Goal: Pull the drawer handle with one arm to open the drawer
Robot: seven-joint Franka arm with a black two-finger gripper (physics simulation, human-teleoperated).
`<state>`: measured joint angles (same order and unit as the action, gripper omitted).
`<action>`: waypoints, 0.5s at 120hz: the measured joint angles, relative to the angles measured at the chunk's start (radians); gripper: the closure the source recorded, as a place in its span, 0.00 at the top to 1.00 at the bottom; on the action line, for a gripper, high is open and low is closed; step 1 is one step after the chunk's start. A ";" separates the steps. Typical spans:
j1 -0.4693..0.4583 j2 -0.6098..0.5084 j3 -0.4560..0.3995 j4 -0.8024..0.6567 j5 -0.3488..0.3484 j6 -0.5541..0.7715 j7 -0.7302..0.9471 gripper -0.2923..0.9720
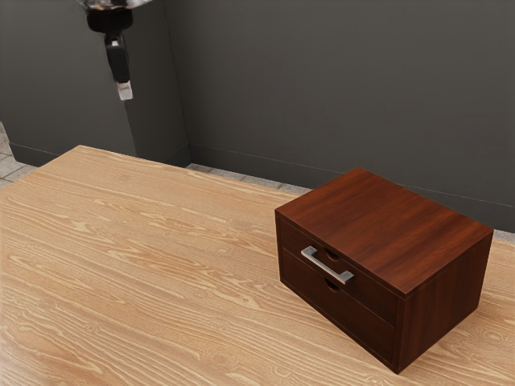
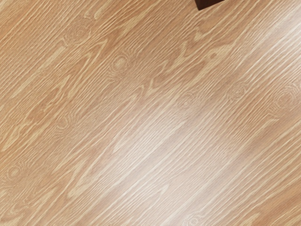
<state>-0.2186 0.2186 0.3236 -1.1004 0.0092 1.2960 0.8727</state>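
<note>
Gripper (image 1: 123,90) hangs way up at the exterior view's far left, well apart from the dark wooden drawer box (image 1: 386,225) on the table's (image 1: 145,257) right side. Its top drawer (image 1: 372,293) looks shut, with the silver handle (image 1: 327,264) untouched. Can't tell whether the jaws are apart or together.

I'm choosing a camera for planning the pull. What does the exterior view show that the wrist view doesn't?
Exterior view: the gripper high up, far from the cabinet, and the drawer handle on the upper drawer. Wrist view: wood grain close under the camera. Both: the table and the cabinet, just its dark corner in the wrist view.
</note>
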 joint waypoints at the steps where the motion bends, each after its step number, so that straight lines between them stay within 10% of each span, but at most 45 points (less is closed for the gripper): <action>1: 0.000 0.002 0.000 0.000 0.000 0.001 0.000 0.77; 60: 0.063 -0.312 -0.051 -0.538 -0.036 0.080 0.122 0.77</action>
<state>-0.1557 -0.0932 0.2723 -1.6386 -0.0266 1.3759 0.9950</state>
